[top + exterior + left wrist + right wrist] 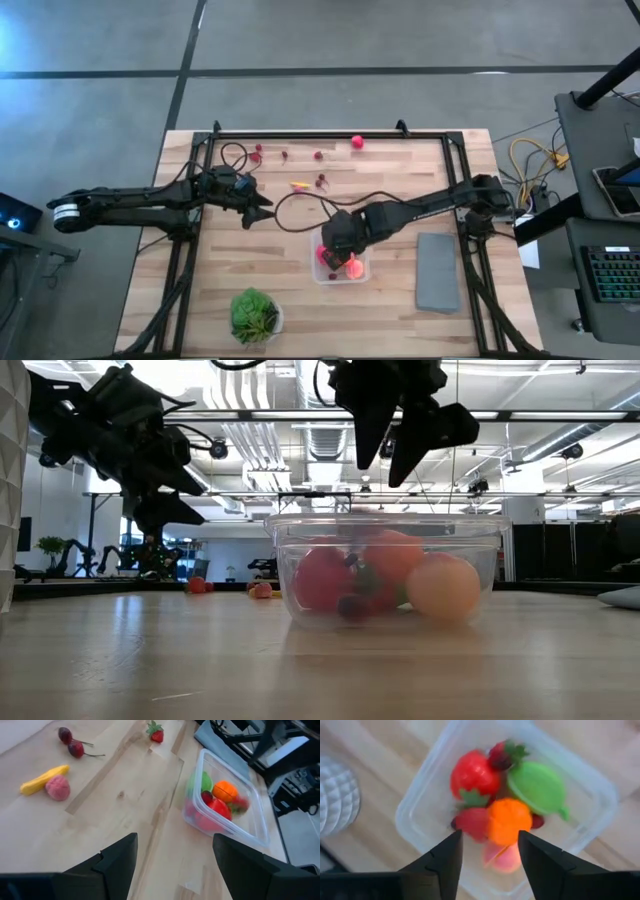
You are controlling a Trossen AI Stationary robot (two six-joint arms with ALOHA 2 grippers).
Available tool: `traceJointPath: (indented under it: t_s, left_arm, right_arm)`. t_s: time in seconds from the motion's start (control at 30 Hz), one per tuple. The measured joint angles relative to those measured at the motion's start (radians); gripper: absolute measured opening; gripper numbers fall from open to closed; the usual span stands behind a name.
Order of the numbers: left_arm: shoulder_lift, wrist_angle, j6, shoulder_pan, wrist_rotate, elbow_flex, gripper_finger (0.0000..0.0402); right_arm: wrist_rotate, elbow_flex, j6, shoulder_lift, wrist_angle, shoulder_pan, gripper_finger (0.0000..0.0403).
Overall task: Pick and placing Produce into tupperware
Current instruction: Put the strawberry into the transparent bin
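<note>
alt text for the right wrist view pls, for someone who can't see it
Looking down past the right hand, its two dark fingers apart and holding nothing, into a clear plastic tub on a wooden table. Inside lie a red strawberry, an orange fruit, a green piece and other red pieces.

In the high view the right arm hides most of the tupperware [362, 275].

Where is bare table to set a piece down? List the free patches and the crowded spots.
Free: the wood between the left gripper and the plant; the strip between the tupperware and the grey slab.
Crowded: the far edge, strewn with cherries and a pink piece; the tupperware, partly filled, under the right gripper.
</note>
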Motion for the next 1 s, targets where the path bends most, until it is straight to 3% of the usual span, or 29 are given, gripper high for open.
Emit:
traceJointPath:
  t_s: [0.17, 0.3, 0.4, 0.6, 0.73, 1.0]
  left_arm:
    - [0.000, -0.001, -0.001, 0.000, 0.016, 0.000, 0.0245]
    - [0.000, 0.000, -0.001, 0.000, 0.016, 0.000, 0.0245]
    - [0.000, 0.000, 0.000, 0.000, 0.016, 0.000, 0.0245]
    - [0.000, 0.000, 0.000, 0.000, 0.016, 0.000, 0.0245]
    - [0.000, 0.000, 0.000, 0.000, 0.016, 0.000, 0.0245]
    - [0.000, 0.000, 0.000, 0.000, 0.016, 0.000, 0.0245]
  right_arm:
    - [0.110, 0.044, 0.081, 0.000, -0.140, -0.020, 0.0226]
    - [0.112, 0.055, 0.115, -0.002, -0.339, -0.087, 0.0249]
    - [0.107, 0.031, 0.042, -0.002, -0.393, -0.148, 0.0258]
    - [0.092, -0.049, -0.119, 0.004, -0.329, -0.271, 0.0256]
    - [0.019, -0.127, -0.198, 0.003, -0.242, -0.349, 0.0248]
    - [-0.079, -0.272, -0.249, 0.003, -0.100, -0.420, 0.0240]
